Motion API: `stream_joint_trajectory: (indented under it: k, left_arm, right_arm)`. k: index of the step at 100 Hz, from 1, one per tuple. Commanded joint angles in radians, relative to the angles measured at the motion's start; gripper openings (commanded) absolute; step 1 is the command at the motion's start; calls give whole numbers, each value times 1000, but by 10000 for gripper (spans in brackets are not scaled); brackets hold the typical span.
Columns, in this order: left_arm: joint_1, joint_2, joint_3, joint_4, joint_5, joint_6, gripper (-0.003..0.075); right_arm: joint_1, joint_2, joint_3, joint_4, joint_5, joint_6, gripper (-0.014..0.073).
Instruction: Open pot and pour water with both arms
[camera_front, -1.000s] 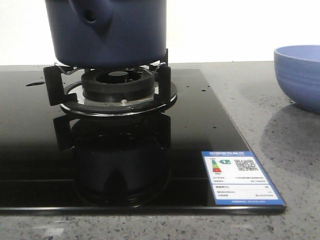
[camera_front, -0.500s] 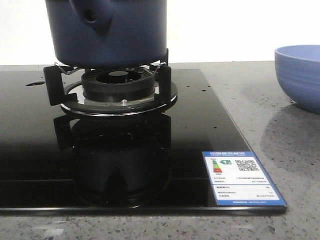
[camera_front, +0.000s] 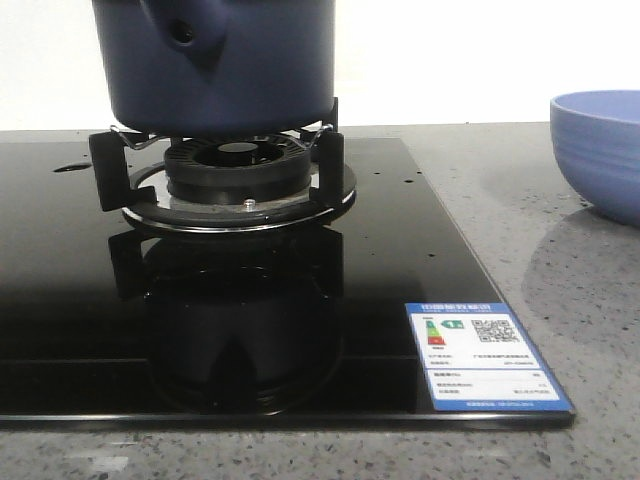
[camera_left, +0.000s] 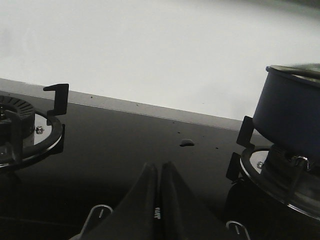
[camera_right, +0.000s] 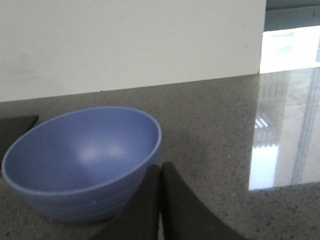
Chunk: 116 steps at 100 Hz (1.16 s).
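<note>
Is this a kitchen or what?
Most likely a kitchen counter: a dark blue pot sits on a gas burner of a black glass cooktop, with a blue bowl on the stone countertop.

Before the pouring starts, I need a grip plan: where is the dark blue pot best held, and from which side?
Probably by the tapered side nub with its round hole: it is the only part jutting from the pot, whose sides are straight and too wide for a pincer. It faces the front camera, slightly toward the left arm's side, so come from there. The pot sits on the burner supports.
</note>
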Motion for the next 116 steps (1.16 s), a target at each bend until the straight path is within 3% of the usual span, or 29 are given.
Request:
stream_joint_trajectory:
  k: [1, 9, 27, 36, 116]
  left_arm:
    - [0, -28, 35, 0, -77, -12, -20]
    - [0, -28, 35, 0, -77, -12, -20]
    - [0, -28, 35, 0, -77, -12, -20]
    - [0, -28, 35, 0, -77, -12, -20]
    - [0, -28, 35, 0, -76, -12, -20]
  right_arm:
    - [57, -30, 37, -53, -96, 21, -42]
    - [101, -76, 92, -73, -117, 21, -42]
    - [94, -189, 212, -71, -140, 21, -42]
    - [91, -263, 209, -66, -17, 23, -42]
    - [91, -257, 209, -79, -1, 23, -42]
